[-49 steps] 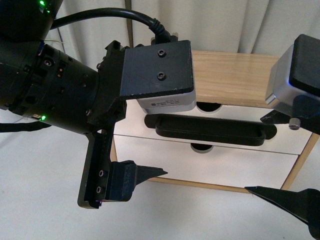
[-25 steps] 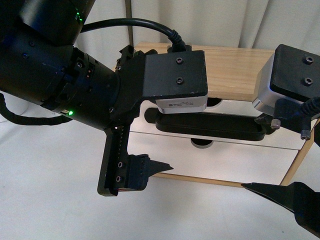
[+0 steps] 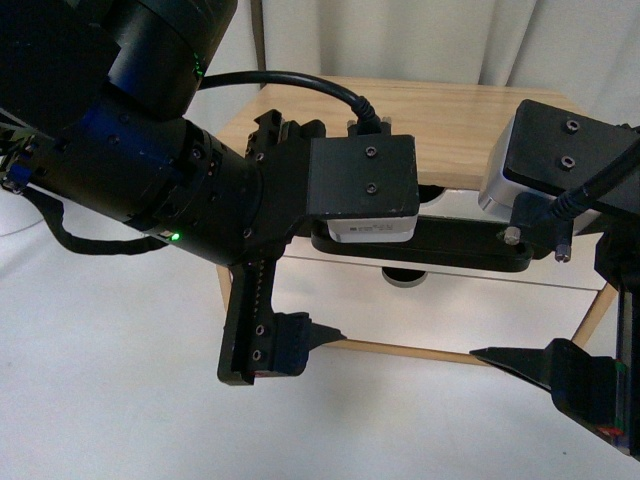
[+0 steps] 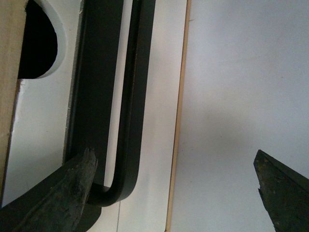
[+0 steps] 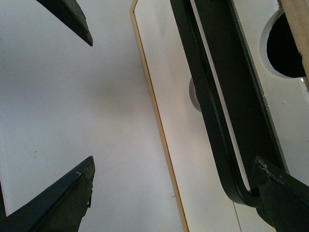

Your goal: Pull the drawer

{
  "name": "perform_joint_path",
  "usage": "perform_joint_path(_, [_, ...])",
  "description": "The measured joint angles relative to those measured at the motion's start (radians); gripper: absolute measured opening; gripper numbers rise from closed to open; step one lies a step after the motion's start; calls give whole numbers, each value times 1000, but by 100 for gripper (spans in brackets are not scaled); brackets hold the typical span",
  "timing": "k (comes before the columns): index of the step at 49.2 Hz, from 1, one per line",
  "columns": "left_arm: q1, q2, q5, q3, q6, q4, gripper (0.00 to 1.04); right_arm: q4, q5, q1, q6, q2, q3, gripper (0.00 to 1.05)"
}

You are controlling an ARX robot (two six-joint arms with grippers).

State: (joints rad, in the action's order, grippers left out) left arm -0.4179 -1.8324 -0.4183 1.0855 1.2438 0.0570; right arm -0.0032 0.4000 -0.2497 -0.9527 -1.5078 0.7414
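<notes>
Flanking handle (image 4: 134,96): left hand (image 4: 174,157), right hand (image 5: 174,163)

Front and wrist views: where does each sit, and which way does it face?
Front: on the body between the arms, facing forward and down at the drawer; both arms show, left gripper and right gripper open.
Left wrist: on the left arm, looking along its fingers at one handle end.
Right wrist: on the right arm, looking along its fingers at the other end.
Shared: both wrist views show the handle and a notch.
</notes>
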Motion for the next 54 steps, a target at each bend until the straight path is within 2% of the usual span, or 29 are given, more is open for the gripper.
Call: perform_joint_path(54, [4, -47, 42, 32, 74, 16, 99, 51, -26, -24, 48, -107, 56, 96])
